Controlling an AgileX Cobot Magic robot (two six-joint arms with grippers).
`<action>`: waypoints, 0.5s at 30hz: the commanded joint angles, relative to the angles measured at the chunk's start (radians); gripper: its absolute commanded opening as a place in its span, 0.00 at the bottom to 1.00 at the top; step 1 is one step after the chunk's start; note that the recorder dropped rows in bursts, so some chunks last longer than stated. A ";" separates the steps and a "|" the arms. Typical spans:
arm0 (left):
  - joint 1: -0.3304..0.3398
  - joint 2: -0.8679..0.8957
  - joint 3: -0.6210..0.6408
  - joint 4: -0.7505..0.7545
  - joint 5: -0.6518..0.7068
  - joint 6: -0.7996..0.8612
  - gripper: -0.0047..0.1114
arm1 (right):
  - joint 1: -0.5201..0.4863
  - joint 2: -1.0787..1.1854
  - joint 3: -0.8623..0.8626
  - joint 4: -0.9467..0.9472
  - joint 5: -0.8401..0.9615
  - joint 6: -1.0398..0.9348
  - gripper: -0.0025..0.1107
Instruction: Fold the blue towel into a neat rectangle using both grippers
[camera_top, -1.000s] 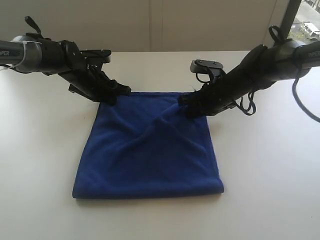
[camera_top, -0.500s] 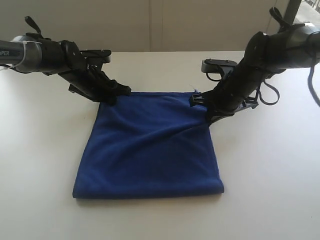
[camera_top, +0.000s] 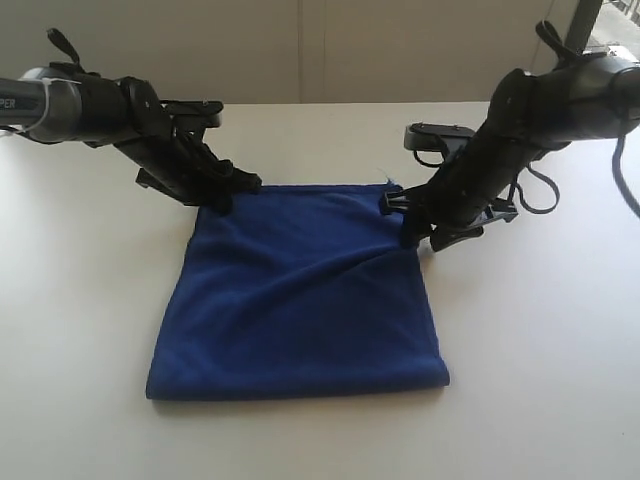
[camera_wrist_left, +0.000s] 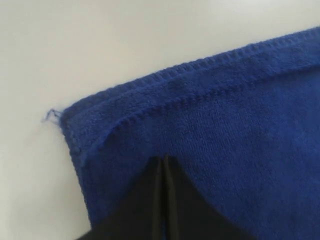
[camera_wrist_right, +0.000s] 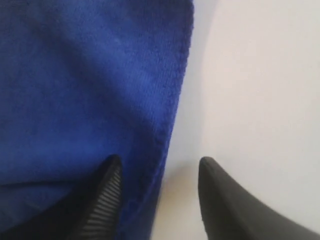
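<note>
L pincer (camera_wrist_left: 165, 161): jaws pressed together, no gap between the tips. The tips lie on top of the blue towel (camera_wrist_left: 240, 115), just inside one corner. Cannot tell whether any cloth is pinched between them. At that corner two stitched hems run one just behind the other, so there are at least 2 layers, and a short loose thread (camera_wrist_left: 50, 115) sticks out onto the counter (camera_wrist_left: 100, 40). R pincer (camera_wrist_right: 160, 161): jaws apart, holding nothing. One ribbed finger (camera_wrist_right: 107, 195) is over the cloth (camera_wrist_right: 75, 75), the other over bare counter (camera_wrist_right: 260, 75), so the towel's side hem runs between the two. Ext. view: L pincer (camera_top: 225, 195) is at the far-left corner of the towel (camera_top: 300, 290), with the arm coming in low from the left edge. R pincer (camera_top: 415, 238) is at the right-hand edge, a little nearer than the far-right corner, with the arm sloping down from upper right and black cables looping beside it. The towel lies flat on the white counter (camera_top: 540, 350), approx. centred between the arms, outline roughly rectangular and widening toward the near edge. The near edge looks rounded and thick like a fold. A few shallow creases run from the R pincer area diagonally toward the towel's middle; the rest of the surface is fairly smooth. The far hem is approx. straight btw. the two pincers. Pale wall panels stand behind the counter.
</note>
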 joint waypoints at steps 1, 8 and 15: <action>0.000 -0.071 0.009 0.001 0.073 -0.007 0.04 | -0.005 -0.079 0.009 -0.012 0.056 -0.006 0.44; 0.000 -0.156 0.059 0.001 0.088 -0.013 0.04 | -0.002 -0.216 0.170 0.004 -0.039 -0.006 0.43; -0.041 -0.166 0.148 -0.025 0.078 0.007 0.04 | 0.001 -0.253 0.282 0.179 -0.058 -0.155 0.26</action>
